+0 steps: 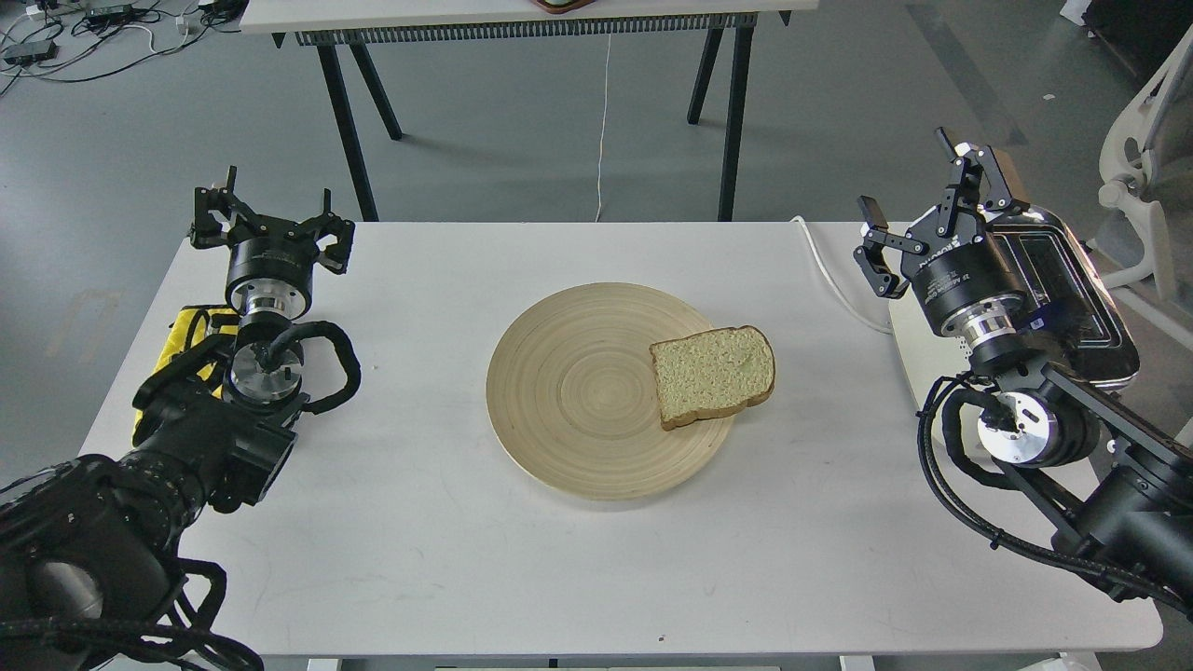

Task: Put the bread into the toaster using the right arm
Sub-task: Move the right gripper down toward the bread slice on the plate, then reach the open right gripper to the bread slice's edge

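Note:
One slice of tan bread [713,374] lies flat on the right edge of a round wooden plate [578,391] in the middle of the white table. The cream-white toaster [1072,289] with chrome top and black slots stands at the table's right edge, partly hidden behind my right arm. My right gripper [923,219] is open and empty, fingers spread, raised in front of the toaster and well to the right of the bread. My left gripper [270,214] is open and empty at the table's far left.
A white cord [829,270] runs from the toaster over the table's back edge. A yellow cloth [186,335] lies under my left arm. Another table [522,19] stands behind, and a white chair [1142,177] is at the right.

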You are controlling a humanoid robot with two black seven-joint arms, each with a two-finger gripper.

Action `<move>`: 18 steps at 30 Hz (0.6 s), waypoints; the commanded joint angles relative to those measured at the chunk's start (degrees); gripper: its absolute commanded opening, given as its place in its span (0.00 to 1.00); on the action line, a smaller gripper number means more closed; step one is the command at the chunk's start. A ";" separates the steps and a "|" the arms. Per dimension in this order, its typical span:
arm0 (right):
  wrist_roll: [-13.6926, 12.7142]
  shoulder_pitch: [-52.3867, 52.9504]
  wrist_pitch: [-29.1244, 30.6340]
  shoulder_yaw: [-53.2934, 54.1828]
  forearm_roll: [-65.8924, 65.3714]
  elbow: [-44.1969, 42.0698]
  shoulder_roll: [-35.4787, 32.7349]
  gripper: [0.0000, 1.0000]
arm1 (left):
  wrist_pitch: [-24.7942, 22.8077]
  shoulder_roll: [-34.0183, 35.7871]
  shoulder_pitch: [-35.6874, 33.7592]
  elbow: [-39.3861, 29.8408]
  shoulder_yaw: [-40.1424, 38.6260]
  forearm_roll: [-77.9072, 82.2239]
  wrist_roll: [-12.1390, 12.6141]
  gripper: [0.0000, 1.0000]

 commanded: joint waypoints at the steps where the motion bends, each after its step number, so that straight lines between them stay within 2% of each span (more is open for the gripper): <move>1: 0.00 0.72 -9.02 -4.14 -9.92 -0.31 0.57 0.99 | 0.00 -0.01 0.08 0.05 0.00 0.02 -0.03 1.00; 6: 0.00 1.77 -16.49 -11.52 -13.19 -0.92 1.98 0.98 | 0.00 -0.01 -0.01 -0.04 0.00 0.02 -0.03 1.00; 12: 0.00 3.45 -23.97 -19.88 -13.28 -6.63 5.58 0.98 | 0.00 -0.01 -0.01 -0.04 0.00 0.02 -0.03 1.00; 18: 0.00 3.53 -24.47 -24.62 -13.37 -10.76 8.48 0.98 | 0.00 -0.01 -0.01 0.05 0.00 0.02 -0.03 1.00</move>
